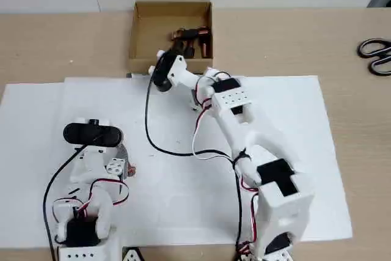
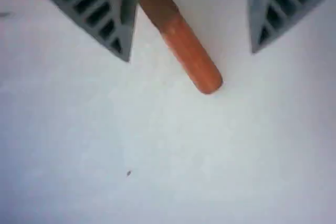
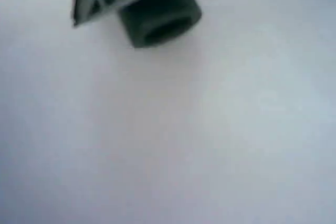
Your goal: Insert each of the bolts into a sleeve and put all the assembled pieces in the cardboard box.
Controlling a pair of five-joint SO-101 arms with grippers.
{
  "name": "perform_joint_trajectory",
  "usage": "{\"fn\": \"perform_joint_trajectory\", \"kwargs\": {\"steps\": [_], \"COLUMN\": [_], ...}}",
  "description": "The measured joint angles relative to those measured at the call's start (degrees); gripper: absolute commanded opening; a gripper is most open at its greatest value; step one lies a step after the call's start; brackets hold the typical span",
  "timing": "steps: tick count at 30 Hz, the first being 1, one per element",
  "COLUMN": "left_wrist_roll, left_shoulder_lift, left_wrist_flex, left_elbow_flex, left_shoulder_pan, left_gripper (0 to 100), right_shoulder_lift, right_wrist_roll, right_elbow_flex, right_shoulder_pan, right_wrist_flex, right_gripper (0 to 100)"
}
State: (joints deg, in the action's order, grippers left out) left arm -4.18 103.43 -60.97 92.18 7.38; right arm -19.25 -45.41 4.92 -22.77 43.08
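A copper bolt (image 2: 181, 40) lies on the white paper between the grey fingers (image 2: 100, 9) of my left gripper (image 2: 189, 51), which stands open around it, the bolt close to one finger. From above, that gripper (image 1: 124, 162) is low over the paper at the front left. My right gripper (image 3: 152, 3) is shut on a dark sleeve (image 3: 160, 22), whose hollow end sticks out past the fingertip. That gripper (image 1: 198, 98) hovers over the paper's far edge, just in front of the cardboard box (image 1: 139, 35). Several assembled copper and dark pieces (image 1: 192, 40) lie in the box.
A white paper sheet (image 1: 171, 200) covers the middle of the wooden table. Black-handled scissors (image 1: 376, 56) lie at the far right edge. Cables (image 1: 159, 142) trail across the paper between the two arms.
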Motion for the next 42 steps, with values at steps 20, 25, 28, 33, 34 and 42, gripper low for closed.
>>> {"fn": "perform_joint_trajectory", "kwargs": {"steps": [20,25,28,33,34,42], "left_wrist_roll": [0.00,0.00,0.00,0.00,0.00,0.00], "left_shoulder_lift": [0.00,0.00,0.00,0.00,0.00,0.00], "left_wrist_flex": [0.09,0.09,0.09,0.09,0.09,0.09], "left_elbow_flex": [0.53,0.53,0.53,0.53,0.53,0.53], "left_shoulder_pan": [-0.09,-0.09,-0.09,-0.09,-0.09,-0.09], "left_gripper": [14,14,14,14,14,14], "right_shoulder_lift": [6.59,7.56,7.56,4.40,3.34,-2.20], "right_wrist_roll": [3.43,3.52,3.60,3.60,3.60,3.69], "right_elbow_flex": [-10.55,-10.55,-10.55,-10.64,-10.64,-10.64], "right_shoulder_pan": [-4.75,-5.54,-5.27,-5.36,-5.19,-2.90], "right_wrist_flex": [24.44,29.63,29.71,29.63,29.10,23.82], "right_gripper": [19.8,19.8,19.8,19.8,19.8,19.8]}}
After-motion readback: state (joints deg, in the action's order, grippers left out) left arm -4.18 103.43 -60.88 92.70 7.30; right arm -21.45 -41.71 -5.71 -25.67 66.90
